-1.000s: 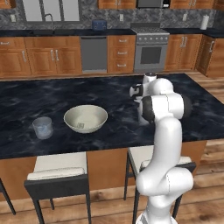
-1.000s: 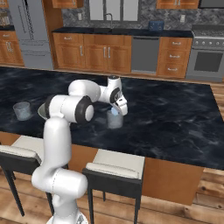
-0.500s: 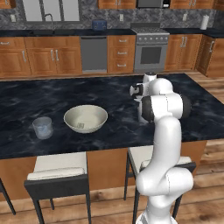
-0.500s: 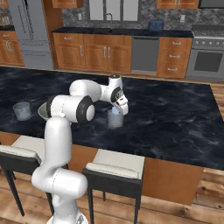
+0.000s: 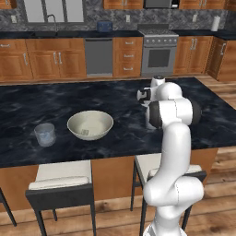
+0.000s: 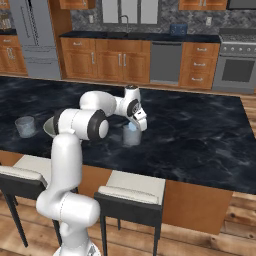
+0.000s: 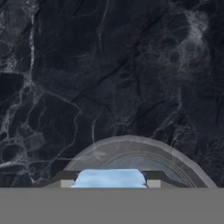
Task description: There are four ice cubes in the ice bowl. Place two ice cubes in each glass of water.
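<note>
The jaws pinch an ice cube (image 7: 109,178) right over a glass (image 6: 131,135) near the counter's (image 6: 200,135) front edge. Best to centre the cube inside the rim before letting go. The bowl (image 5: 90,124) and second glass (image 5: 45,134) sit well apart.

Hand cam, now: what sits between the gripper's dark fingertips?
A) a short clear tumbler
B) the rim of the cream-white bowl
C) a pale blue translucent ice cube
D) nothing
C: the pale blue translucent ice cube is clamped between the dark fingertips of the gripper, just above the rim of the short clear tumbler on the dark marble counter.
</note>
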